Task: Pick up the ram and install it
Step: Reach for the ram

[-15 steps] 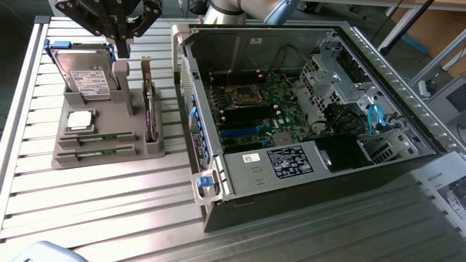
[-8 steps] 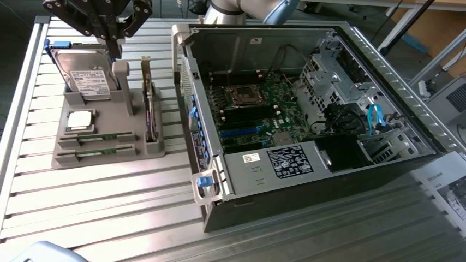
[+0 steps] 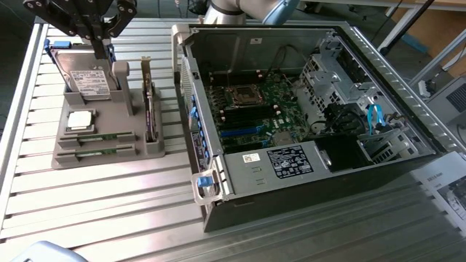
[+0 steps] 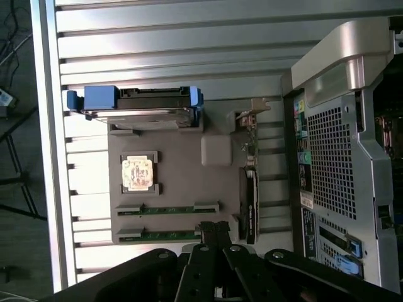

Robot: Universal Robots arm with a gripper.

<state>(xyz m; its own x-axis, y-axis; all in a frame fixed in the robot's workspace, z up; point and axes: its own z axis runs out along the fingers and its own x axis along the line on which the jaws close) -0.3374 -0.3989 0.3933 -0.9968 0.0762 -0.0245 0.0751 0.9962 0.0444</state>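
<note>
Gripper [image 3: 100,39] hangs high over the grey holder [image 3: 113,124], pointing straight down, fingers pressed together with nothing in them. The ram [image 3: 97,138] and its twin [image 3: 95,153] sit in the holder's slots, well below it.

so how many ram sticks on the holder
2. First ram stick lies slotted beside the processor chip; second ram stick in the next slot, at the grey holder's edge.
</note>
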